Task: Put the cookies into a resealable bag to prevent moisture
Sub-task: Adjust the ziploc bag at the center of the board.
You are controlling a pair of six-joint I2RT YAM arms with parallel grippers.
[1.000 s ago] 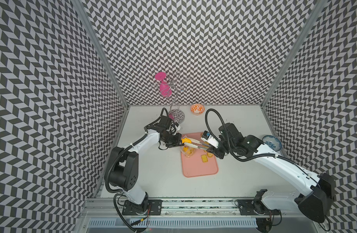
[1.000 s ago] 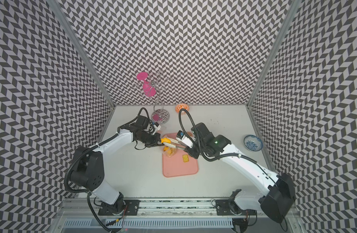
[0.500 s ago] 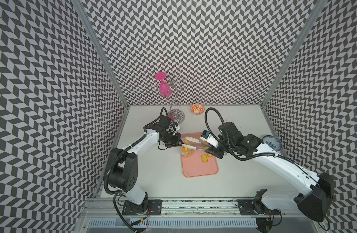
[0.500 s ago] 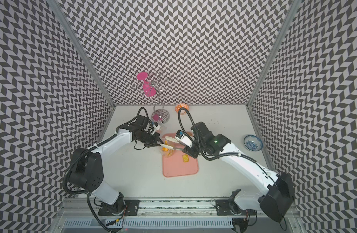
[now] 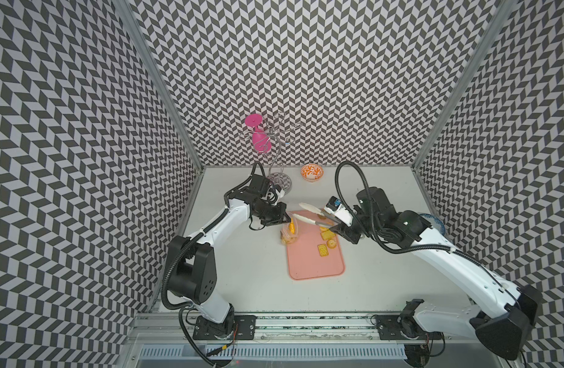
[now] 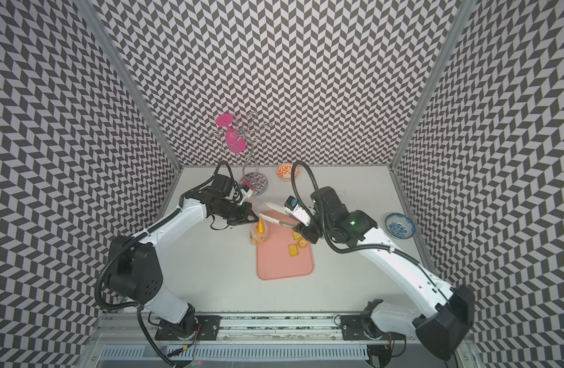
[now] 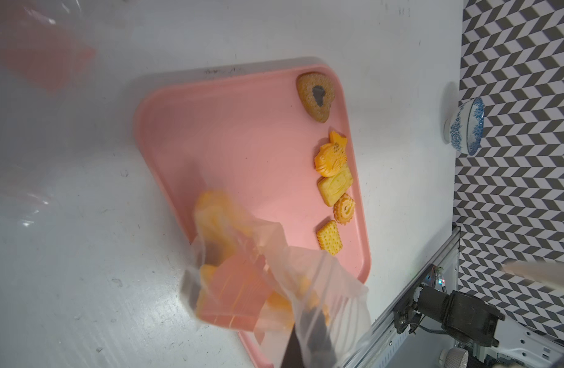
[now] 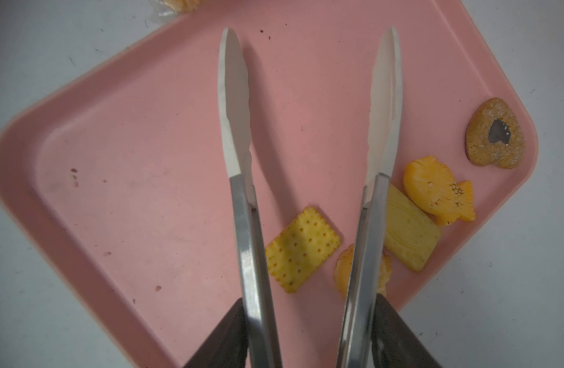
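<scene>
My left gripper (image 5: 284, 218) is shut on the rim of a clear resealable bag (image 5: 288, 234), which hangs at the rear left corner of the pink tray (image 5: 315, 270) with several yellow cookies inside. In the left wrist view the bag (image 7: 322, 286) drapes over the jaws. My right gripper (image 8: 309, 318) is shut on the handles of metal tongs (image 8: 233, 127). Their white tips stand apart and empty over the tray. On the tray lie a dotted cracker (image 8: 301, 248), a swirl (image 8: 344, 267), a rectangular biscuit (image 8: 408, 232), a fish (image 8: 437, 188) and a brown heart (image 8: 494, 133).
A wire glass rack (image 5: 279, 181) carrying a pink glass (image 5: 258, 140) stands at the back, just behind my left arm. An orange patterned bowl (image 5: 312, 172) sits beside it. A blue patterned bowl (image 6: 400, 225) rests near the right wall.
The tongs' tips have opened and drawn back slightly from the bag's mouth. The yellow cookie seen at their tips a second ago now lies inside the bag.
</scene>
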